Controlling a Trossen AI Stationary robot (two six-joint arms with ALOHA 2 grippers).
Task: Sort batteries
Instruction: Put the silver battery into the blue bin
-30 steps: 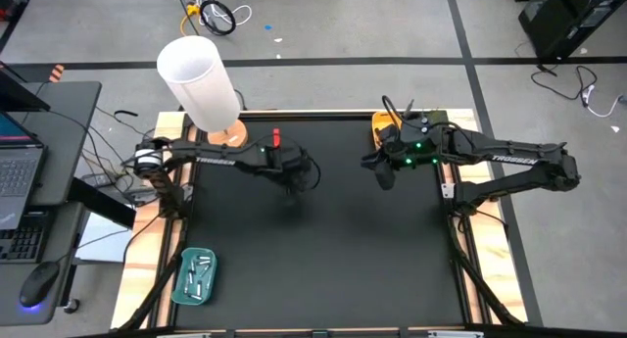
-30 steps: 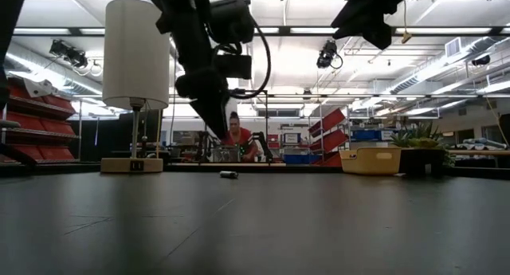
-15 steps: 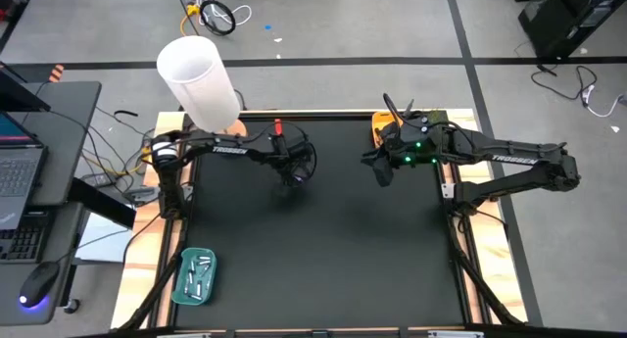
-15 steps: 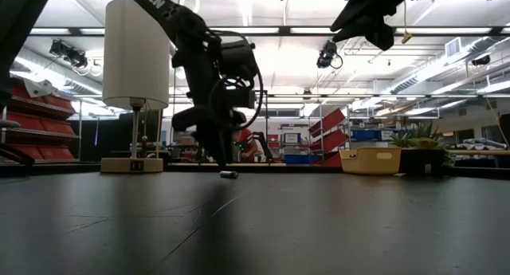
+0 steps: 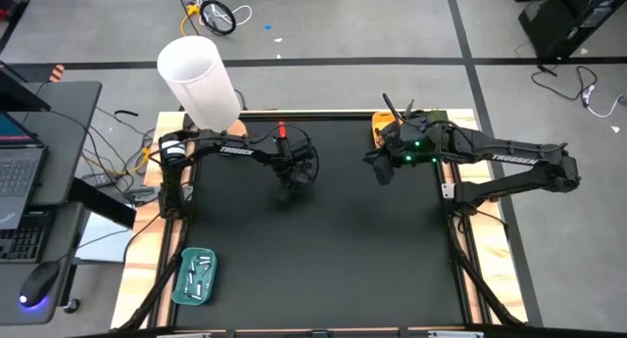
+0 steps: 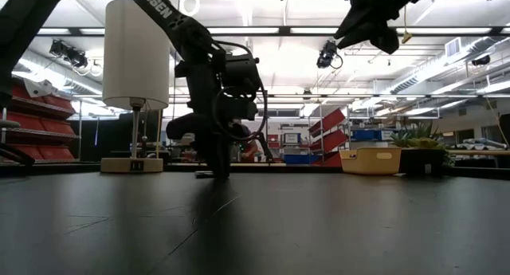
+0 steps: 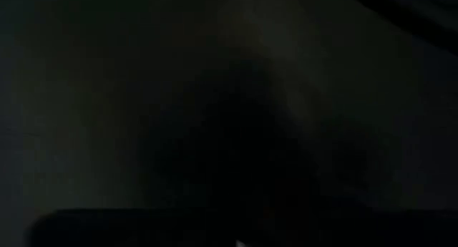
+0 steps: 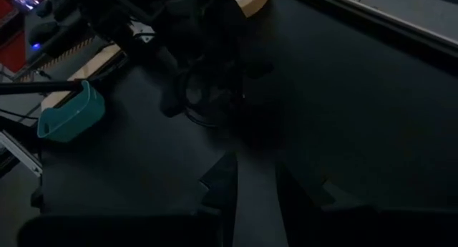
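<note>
We have our left tool down on the tabletop, hiding any battery beneath, its opening unreadable; sorted batteries fill the teal tray, and our right tool hovers narrowly parted.

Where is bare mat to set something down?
The mat's whole near half is bare, bordered by the teal tray off its left edge. Crowded: the far strip, with the left hand down on the mat and the right hand raised beside the yellow tray.
</note>
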